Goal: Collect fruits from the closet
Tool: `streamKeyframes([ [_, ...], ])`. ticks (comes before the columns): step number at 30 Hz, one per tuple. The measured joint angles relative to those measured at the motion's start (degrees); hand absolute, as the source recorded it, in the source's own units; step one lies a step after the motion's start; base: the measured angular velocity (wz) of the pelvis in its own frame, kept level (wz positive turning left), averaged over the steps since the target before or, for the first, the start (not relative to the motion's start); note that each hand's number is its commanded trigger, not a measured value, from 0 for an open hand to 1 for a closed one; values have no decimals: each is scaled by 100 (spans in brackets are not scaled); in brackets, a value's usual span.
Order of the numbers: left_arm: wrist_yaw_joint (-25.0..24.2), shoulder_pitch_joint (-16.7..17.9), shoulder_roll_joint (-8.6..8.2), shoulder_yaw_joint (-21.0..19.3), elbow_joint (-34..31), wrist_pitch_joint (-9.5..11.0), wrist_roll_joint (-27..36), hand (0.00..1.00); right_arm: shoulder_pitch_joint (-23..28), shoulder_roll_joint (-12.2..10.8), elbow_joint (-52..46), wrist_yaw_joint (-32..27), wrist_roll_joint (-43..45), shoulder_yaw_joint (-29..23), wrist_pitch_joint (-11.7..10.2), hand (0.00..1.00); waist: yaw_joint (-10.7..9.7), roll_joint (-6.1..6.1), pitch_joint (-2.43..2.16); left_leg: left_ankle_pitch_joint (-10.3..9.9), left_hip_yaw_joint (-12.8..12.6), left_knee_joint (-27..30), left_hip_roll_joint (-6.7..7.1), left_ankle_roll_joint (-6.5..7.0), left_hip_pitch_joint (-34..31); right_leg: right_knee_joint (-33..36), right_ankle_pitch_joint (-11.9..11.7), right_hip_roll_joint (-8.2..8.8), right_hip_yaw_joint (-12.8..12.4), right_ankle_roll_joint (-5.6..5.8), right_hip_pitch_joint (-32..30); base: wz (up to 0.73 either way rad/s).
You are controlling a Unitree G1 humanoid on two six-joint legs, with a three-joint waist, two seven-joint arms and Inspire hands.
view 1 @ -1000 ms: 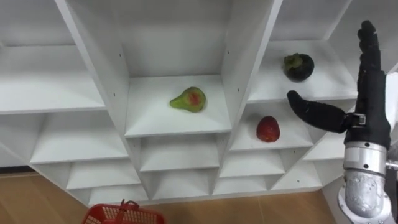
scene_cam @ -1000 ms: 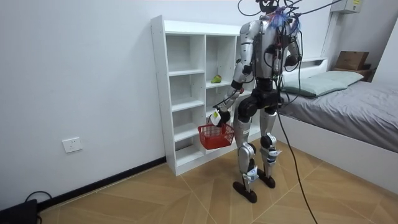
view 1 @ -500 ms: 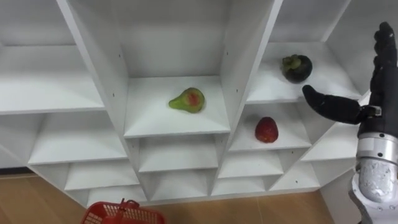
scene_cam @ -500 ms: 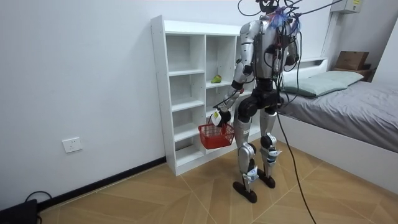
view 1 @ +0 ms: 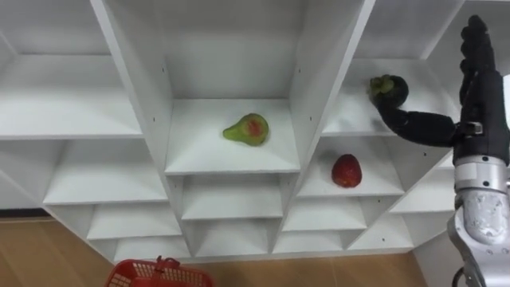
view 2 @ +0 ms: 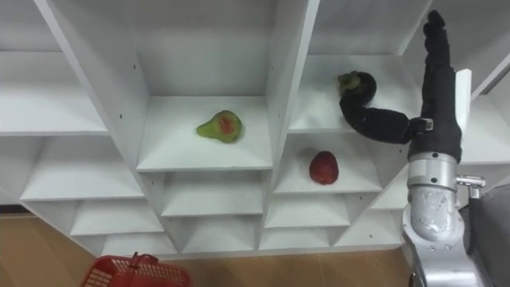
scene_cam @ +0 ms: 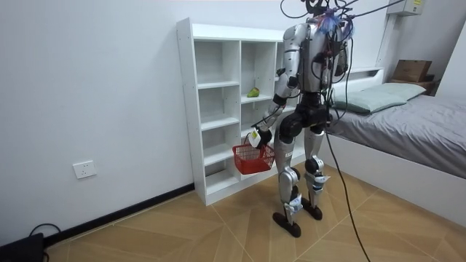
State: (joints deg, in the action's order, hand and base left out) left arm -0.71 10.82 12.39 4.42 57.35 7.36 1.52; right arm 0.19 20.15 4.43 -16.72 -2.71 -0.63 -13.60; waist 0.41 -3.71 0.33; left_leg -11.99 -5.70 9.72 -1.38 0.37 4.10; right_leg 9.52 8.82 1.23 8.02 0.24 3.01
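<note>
The right hand was brought against the mangosteen near the middle of its shelf (fingers straight, nothing clasped). A grasp was judged imminent.

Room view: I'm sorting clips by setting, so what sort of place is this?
Most likely a bedroom in a home: a bed with grey bedding and a pillow stands at the room view's right, a white cubby shelf unit stands against the wall, and the floor is wood.
</note>
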Motion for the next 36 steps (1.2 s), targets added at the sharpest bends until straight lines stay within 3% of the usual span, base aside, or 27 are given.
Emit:
streamKeyframes([
  [14, -3, -9, -1, -62, -14, 0, -376, 100, -554, 108, 195, 396, -69, -64, 63, 0, 4, -2, 6, 8, 27, 4, 4, 4, -29, 4, 0, 7, 35, 0, -21, 0],
  [22, 5, -11, 4, -153, -18, -2, -375, 100, -725, 109, 458, 499, -103, -62, 94, 0, 28, -84, 44, 11, 63, 1, 6, 4, -45, 1, 0, 18, 119, 0, -14, 2],
  [33, -158, -12, 5, -163, -122, -110, -381, 100, -885, 217, 792, 504, -147, -59, 122, 0, 149, -112, 20, 12, 118, 23, 8, 4, -102, 4, 0, 31, 259, 0, -3, 3],
  [36, -159, -11, 7, -213, -122, -143, -387, 100, -1021, 219, 1077, 523, -100, -51, 265, 0, 177, -113, 19, 13, 123, 52, 11, 4, -96, 6, 0, 36, 289, 0, -2, 1],
])
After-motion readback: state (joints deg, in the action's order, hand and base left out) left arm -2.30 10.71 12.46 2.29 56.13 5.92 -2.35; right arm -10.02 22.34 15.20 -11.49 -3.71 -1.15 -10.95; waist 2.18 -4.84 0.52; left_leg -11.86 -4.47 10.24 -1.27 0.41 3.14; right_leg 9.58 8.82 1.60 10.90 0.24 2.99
